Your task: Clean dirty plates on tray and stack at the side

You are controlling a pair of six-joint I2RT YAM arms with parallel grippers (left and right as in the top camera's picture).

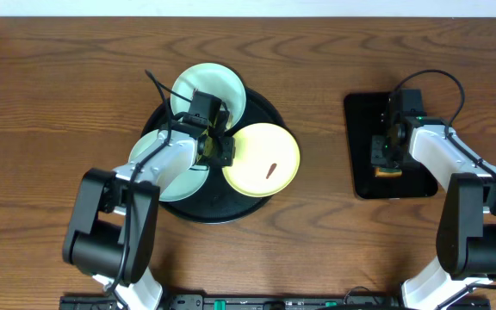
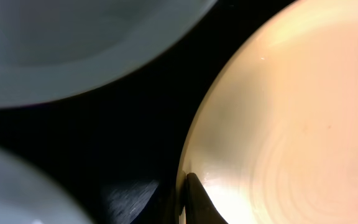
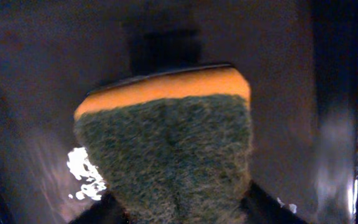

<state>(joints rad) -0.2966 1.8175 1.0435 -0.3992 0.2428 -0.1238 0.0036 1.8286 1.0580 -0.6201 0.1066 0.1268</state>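
Plates [image 1: 209, 86] lie three together on the round black tray [image 1: 231, 204], which sits on the wooden counter [image 1: 58, 86] a little left of its middle. One mint-green plate [image 1: 212, 90] is at the tray's far side. A second mint-green plate [image 1: 183, 182] is at its left, half hidden under the left arm. The yellow plate [image 1: 261, 158] is at the tray's right, its rim reaching just past the tray's edge, with a short reddish-brown smear [image 1: 272, 170] right of its centre.

The left fingers [image 2: 194, 202] are down in the middle of the tray, where the three plates come closest, and they are closed on the left rim of the yellow plate. From the left wrist, one dark finger lies on the inner side of that rim and bare black tray shows on the outer side. Both green plates curve in at the left of that view, apart from the yellow one.

Toward the counter's right edge lies a small black rectangular tray [image 1: 360, 120]. The right fingers [image 3: 263, 211] are low over it, closing in on both sides of a sponge [image 3: 166, 155]. The sponge has a green scouring face and an orange layer behind it, and it narrows toward the fingers.
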